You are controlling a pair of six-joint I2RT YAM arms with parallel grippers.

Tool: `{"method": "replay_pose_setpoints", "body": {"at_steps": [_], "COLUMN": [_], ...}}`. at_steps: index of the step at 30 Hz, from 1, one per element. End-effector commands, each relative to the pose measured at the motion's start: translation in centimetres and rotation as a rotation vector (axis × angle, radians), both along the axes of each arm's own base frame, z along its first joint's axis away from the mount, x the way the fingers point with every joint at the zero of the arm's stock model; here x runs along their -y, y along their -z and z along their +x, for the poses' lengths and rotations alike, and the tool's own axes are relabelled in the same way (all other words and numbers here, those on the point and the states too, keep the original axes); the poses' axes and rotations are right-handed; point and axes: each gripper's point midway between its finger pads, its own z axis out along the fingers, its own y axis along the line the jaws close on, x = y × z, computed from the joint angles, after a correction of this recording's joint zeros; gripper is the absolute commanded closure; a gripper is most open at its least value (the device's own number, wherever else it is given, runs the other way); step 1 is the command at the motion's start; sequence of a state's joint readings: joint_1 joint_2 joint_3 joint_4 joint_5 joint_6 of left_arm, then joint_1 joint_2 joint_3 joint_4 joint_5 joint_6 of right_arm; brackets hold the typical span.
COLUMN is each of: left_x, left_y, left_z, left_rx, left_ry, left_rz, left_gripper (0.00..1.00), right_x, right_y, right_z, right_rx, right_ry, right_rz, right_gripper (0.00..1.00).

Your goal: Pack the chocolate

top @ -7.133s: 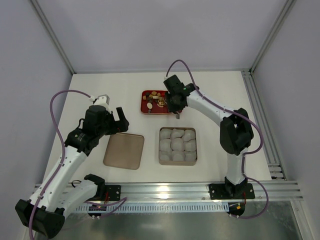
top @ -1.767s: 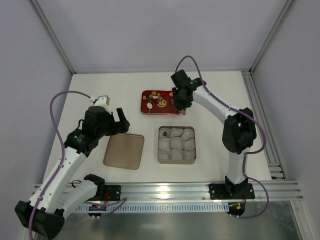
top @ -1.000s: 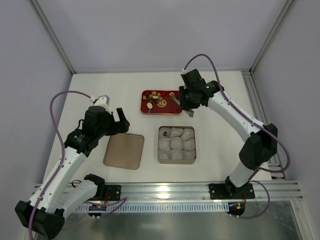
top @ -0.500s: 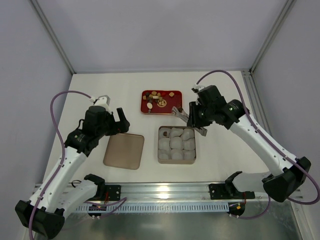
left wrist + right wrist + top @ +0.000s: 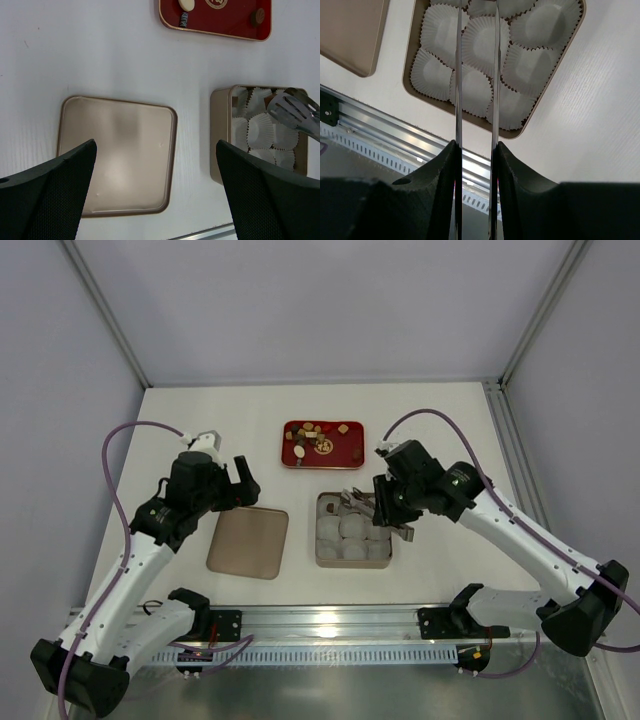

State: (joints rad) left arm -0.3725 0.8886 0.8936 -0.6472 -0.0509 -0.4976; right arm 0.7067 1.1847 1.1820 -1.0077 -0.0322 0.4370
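Note:
The chocolates (image 5: 318, 437) lie in a red tray (image 5: 345, 454) at the back; the left wrist view shows several of them (image 5: 257, 16) on it (image 5: 230, 22). My right gripper (image 5: 388, 508) (image 5: 476, 146) is shut on metal tongs (image 5: 358, 502) (image 5: 457, 75), which reach over the tan tin (image 5: 320, 562) (image 5: 409, 67) of white paper cups (image 5: 480, 42). The tong tips (image 5: 295, 109) hover over the far cups; I cannot tell whether they hold anything. My left gripper (image 5: 240, 483) (image 5: 156, 147) is open and empty above the tin's lid (image 5: 248, 542) (image 5: 117, 155).
The lid lies flat left of the tin, and its corner shows in the right wrist view (image 5: 350, 30). An aluminium rail (image 5: 340, 620) runs along the near table edge. Frame posts and grey walls enclose the table.
My right arm has swung with the tongs from over the red tray to over the tin of paper cups. The left arm has not moved.

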Motion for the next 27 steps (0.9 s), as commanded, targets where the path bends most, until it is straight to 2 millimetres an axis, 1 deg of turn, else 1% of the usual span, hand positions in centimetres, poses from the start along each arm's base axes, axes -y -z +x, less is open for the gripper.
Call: {"method": "replay_pose_setpoints", "body": {"at_steps": [1, 3, 6, 13, 15, 16, 17, 21, 27], "left_x": [0.3, 0.3, 0.3, 0.3, 0.2, 0.2, 0.2, 0.2, 0.2], "left_y": [-0.5, -0.4, -0.4, -0.4, -0.3, -0.3, -0.3, -0.3, -0.3], "left_z": [0.4, 0.4, 0.4, 0.5, 0.4, 0.4, 0.4, 0.5, 0.5], "left_rx": [0.02, 0.017, 0.017, 0.016, 0.016, 0.016, 0.016, 0.015, 0.015], "left_ry": [0.0, -0.001, -0.001, -0.004, -0.005, -0.003, -0.004, -0.005, -0.004], "left_rz": [-0.021, -0.019, -0.019, -0.019, -0.018, -0.018, -0.019, -0.018, -0.016], "left_gripper": [0.0, 0.0, 0.0, 0.0, 0.0, 0.0, 0.0, 0.0, 0.0], "right_x": [-0.6, -0.8, -0.4, -0.5, -0.5, -0.5, 0.0, 0.0, 0.0], "right_y": [0.1, 0.6, 1.2, 2.0, 2.2, 2.3, 2.5, 2.6, 2.5], "right_z": [0.1, 0.0, 0.2, 0.3, 0.4, 0.4, 0.8, 1.0, 1.0], "right_rx": [0.011, 0.004, 0.006, -0.001, -0.004, -0.007, 0.012, 0.017, 0.019], "right_ry": [0.011, 0.007, 0.017, 0.014, 0.014, 0.015, 0.032, 0.036, 0.035], "right_rz": [0.03, 0.023, -0.004, -0.016, -0.018, -0.02, -0.047, -0.049, -0.048], "right_gripper": [0.63, 0.63, 0.63, 0.62, 0.62, 0.59, 0.58, 0.55, 0.54]}}
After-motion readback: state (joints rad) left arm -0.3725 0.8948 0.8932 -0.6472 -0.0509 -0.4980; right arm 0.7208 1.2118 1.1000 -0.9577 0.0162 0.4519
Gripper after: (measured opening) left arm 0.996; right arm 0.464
